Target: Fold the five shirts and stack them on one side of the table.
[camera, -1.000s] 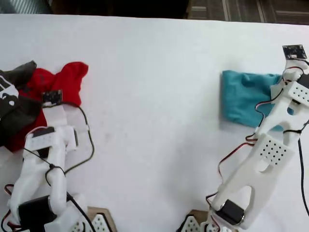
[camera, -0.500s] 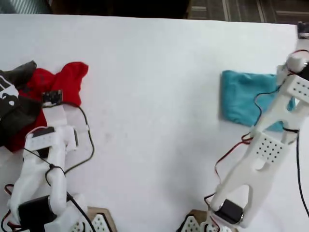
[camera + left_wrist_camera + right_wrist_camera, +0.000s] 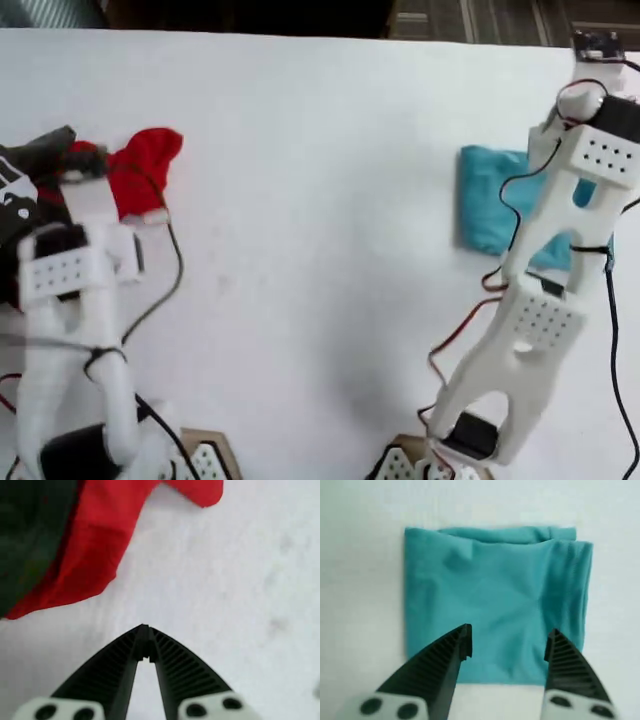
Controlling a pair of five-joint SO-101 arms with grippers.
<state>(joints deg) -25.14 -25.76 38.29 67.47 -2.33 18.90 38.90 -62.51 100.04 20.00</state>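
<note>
While the right gripper (image 3: 510, 635) hung with its jaws wide apart over the folded teal shirt (image 3: 490, 580), that shirt lay flat near the right edge of the table (image 3: 320, 150). At the left edge, the red shirt (image 3: 100, 545) lay crumpled, touching the black shirt (image 3: 30, 535) beside it. The left gripper (image 3: 145, 630) had its jaws pressed together on nothing, tips over bare table just beside the red shirt's edge. Both arms rose from the near edge.

White table (image 3: 320, 150) with dark floor (image 3: 480, 18) beyond it.
</note>
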